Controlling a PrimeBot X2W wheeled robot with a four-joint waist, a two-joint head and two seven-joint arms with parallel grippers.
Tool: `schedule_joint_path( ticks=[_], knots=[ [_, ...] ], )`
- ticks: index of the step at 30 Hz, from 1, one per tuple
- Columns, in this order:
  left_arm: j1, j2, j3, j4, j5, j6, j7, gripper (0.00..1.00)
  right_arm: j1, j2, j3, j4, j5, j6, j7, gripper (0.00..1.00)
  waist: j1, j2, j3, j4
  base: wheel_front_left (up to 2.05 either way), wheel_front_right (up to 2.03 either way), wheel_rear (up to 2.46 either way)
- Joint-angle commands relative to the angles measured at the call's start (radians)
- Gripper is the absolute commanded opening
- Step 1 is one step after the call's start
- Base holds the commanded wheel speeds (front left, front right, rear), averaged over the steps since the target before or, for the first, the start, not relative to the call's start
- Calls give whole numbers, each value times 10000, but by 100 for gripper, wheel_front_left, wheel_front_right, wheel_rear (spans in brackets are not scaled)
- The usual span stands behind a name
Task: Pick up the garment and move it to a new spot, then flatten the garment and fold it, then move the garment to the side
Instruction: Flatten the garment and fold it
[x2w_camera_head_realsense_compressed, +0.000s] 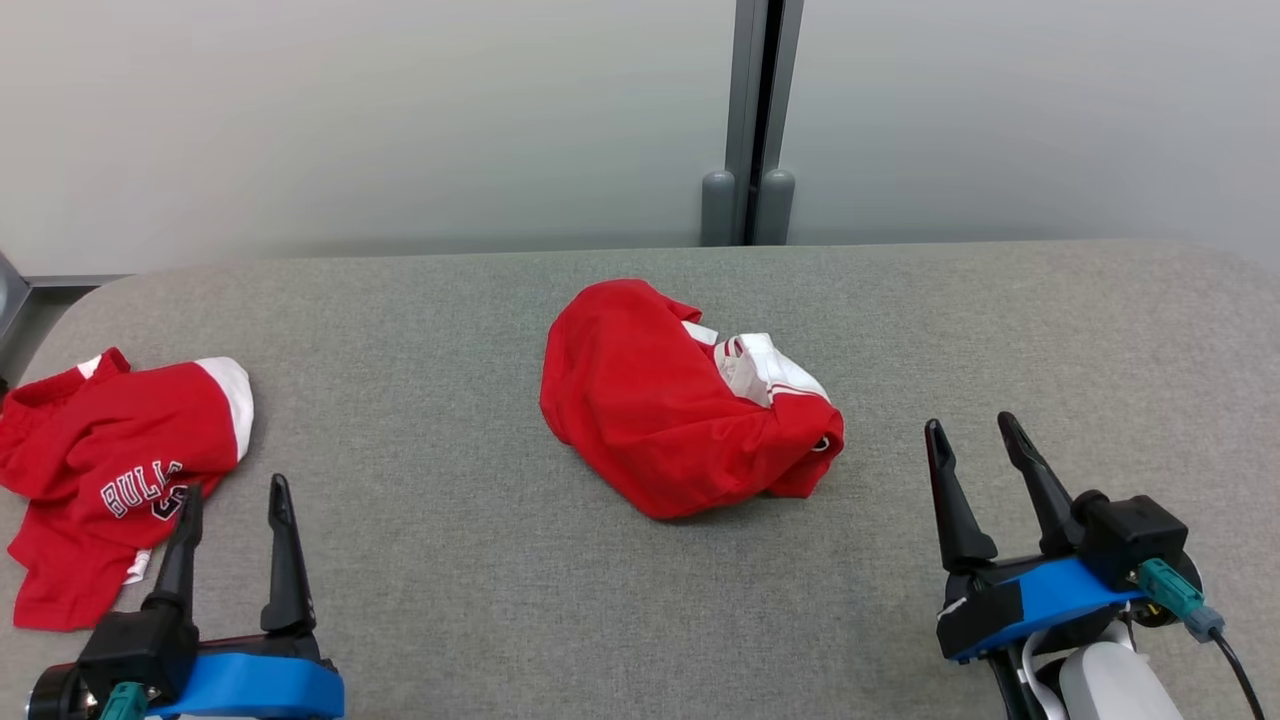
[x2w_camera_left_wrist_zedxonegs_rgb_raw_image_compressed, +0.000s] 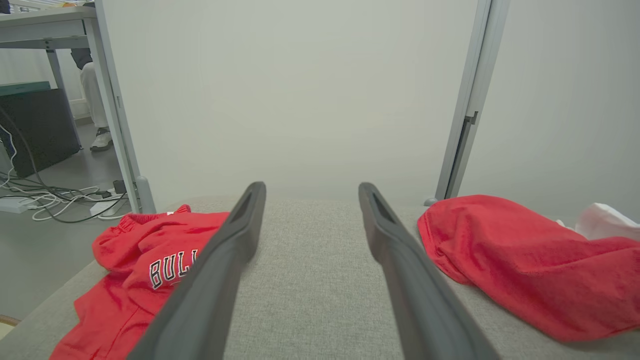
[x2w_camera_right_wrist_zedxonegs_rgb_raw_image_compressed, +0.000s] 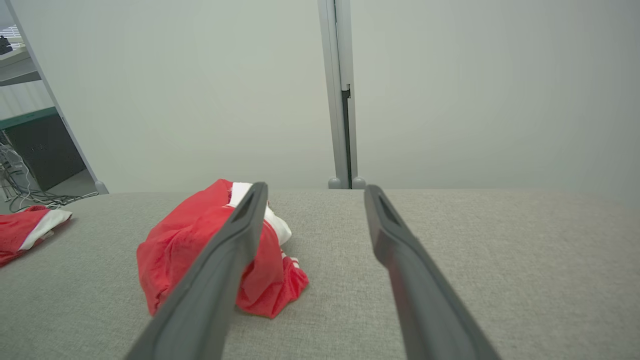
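At the middle of the grey bench lies the garment, a red jersey with white trim. It is bunched into a rounded heap, with the white edging showing on its right side. Both sets of jaws sit near the front edge, the left jaws toward the left corner and the right jaws toward the right. Each is spread fully wide and holds nothing, and neither touches the heap. A second red jersey with lettering lies loosely at the left end of the bench, just beyond the left jaws. It looks like a separate piece, not the one in hand.

The step in hand appears to be the first pick-up. The right jaws stand nearer the heap's trimmed end, so they seem the better choice for the first grasp. A pinch on a raised fold or on the trimmed edge would likely take only a layer or two, so the cloth could fall open when lifted. A stab into the rounded top would be less likely to do that. The tips should come down to the bench cover without digging into it. The left jaws would do well to steer clear of the second jersey when they cross over.
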Motion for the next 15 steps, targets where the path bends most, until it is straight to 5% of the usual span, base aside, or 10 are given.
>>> schedule_joint_path(
  ticks=[1, 15],
  knots=[
    [131, -31, 52, 26, 93, -52, -47, 100, 187, -39, 19, 39, -44, 1, -38, 100, 1, -1, -28, -12, 0, 0, 0],
    [193, -340, 397, 210, 559, -304, -48, 100, 287, -39, 56, 201, -50, 1, -38, 100, 1, -1, -234, -43, 0, 0, 0]
  ],
)
